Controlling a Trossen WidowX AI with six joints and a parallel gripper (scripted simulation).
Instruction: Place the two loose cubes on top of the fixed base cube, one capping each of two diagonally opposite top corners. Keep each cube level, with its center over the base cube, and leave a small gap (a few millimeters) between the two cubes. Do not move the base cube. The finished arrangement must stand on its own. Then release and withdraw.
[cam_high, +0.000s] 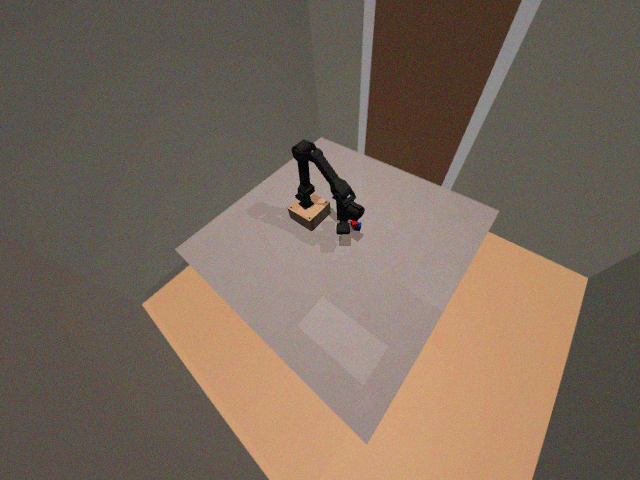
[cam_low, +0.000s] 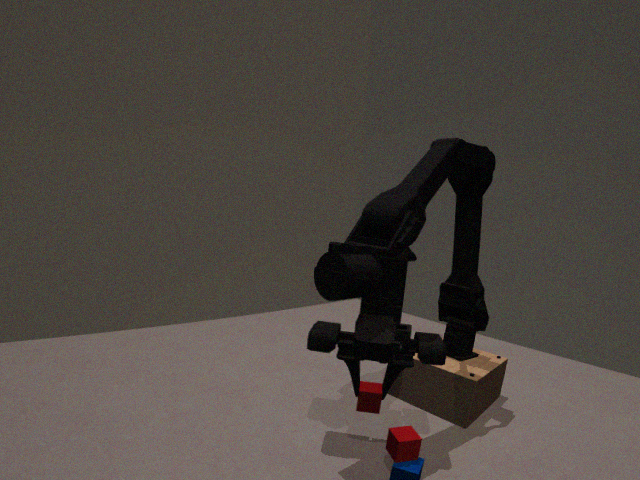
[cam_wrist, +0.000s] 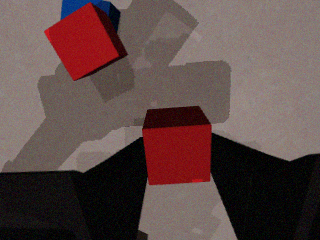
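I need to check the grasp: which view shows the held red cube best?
The wrist view: the held red cube fills the centre, pinched between the dark fingers. The exterior view shows it small, lifted above the table in the gripper. In the top view it cannot be made out.

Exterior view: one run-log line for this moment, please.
gripper: shut on red cube | cube: lifted off table | second red cube: on blue cube

You see a matt black arm (cam_low: 392, 217), a wood-grain mounting block (cam_low: 454, 384), smooth matt cubes (cam_low: 403, 441), and a matt grey table (cam_low: 155, 403).
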